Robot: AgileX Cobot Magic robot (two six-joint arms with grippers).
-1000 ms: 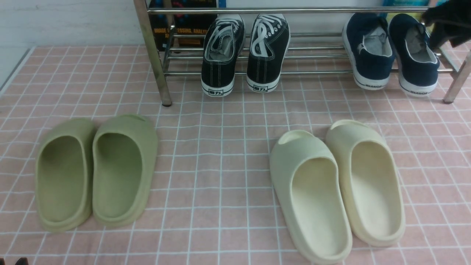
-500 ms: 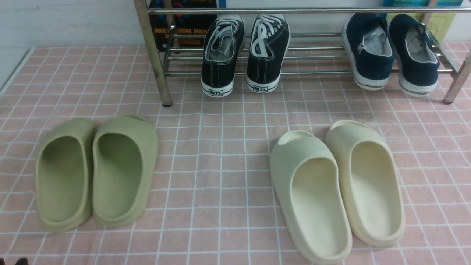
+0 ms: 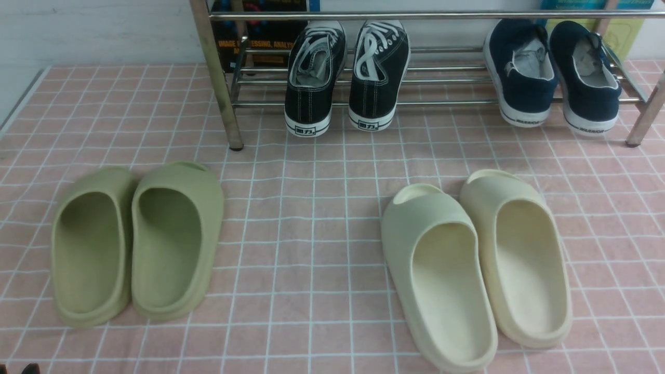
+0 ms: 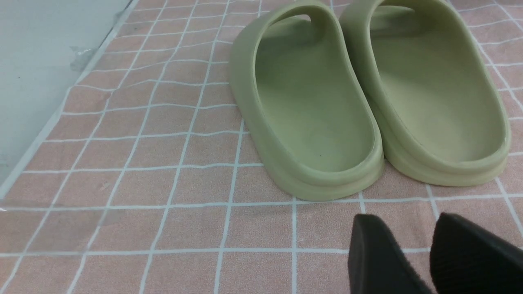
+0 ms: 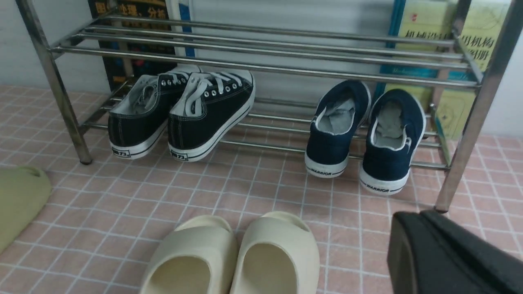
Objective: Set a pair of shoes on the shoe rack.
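Two navy-blue slip-on shoes stand side by side on the lowest bars at the right end of the steel shoe rack, heels toward me: the left shoe and the right shoe. Both also show in the right wrist view, under the rack's upper bars. My right gripper is shut and empty, back from the rack near its right front leg. My left gripper is open a little and empty, low over the cloth on my side of the green slides. Only my left gripper's fingertips show in the front view, at the bottom left corner.
Black lace-up sneakers sit on the rack's left half. Green slides lie front left and cream slides front right on the pink checked cloth. Books stand behind the rack. The cloth ends at the left.
One second ago my right gripper was at the top right beside the right navy shoe. It has since drawn back out of the front view. The shoes stay on the rack.
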